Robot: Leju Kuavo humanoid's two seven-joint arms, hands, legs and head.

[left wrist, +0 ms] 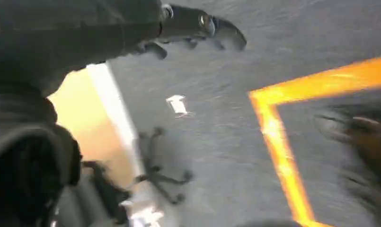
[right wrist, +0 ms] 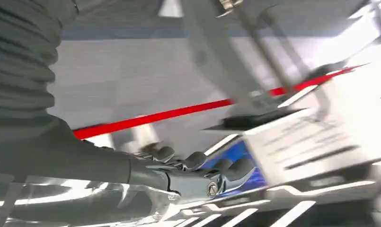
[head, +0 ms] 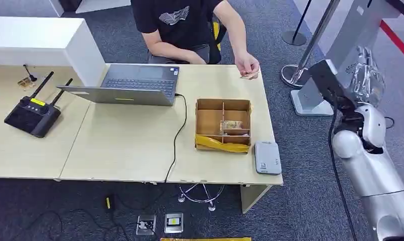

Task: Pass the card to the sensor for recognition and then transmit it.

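Card point(head: 248, 76) sits at the table's far right edge, under the fingers of a person's hand point(head: 246, 64); I cannot tell if it lies flat or is lifted. Scanning from the left of the table point(head: 124, 145), I see a black remote controller with two antennas, then an open laptop point(head: 134, 85) whose black cable point(head: 175, 140) runs to the near edge and drops to the floor. Bare tabletop lies between laptop and near edge. Right of the cable stands a cardboard box point(head: 223, 124) with dividers, yellow tape across its front, something small in one compartment. Just beside its near right corner lies the grey sensor point(head: 267, 157), close to the table's right edge. Beyond that edge is carpet, then a grey kiosk point(head: 340, 55) and stanchion base point(head: 294, 37). My right arm point(head: 365, 150) rises there, well apart from the table. My right hand point(right wrist: 198, 172) has its fingers open, blurred, and I cannot tell whether it holds anything. My left hand point(left wrist: 198, 28) hangs over carpet, fingers apart, holding nothing.
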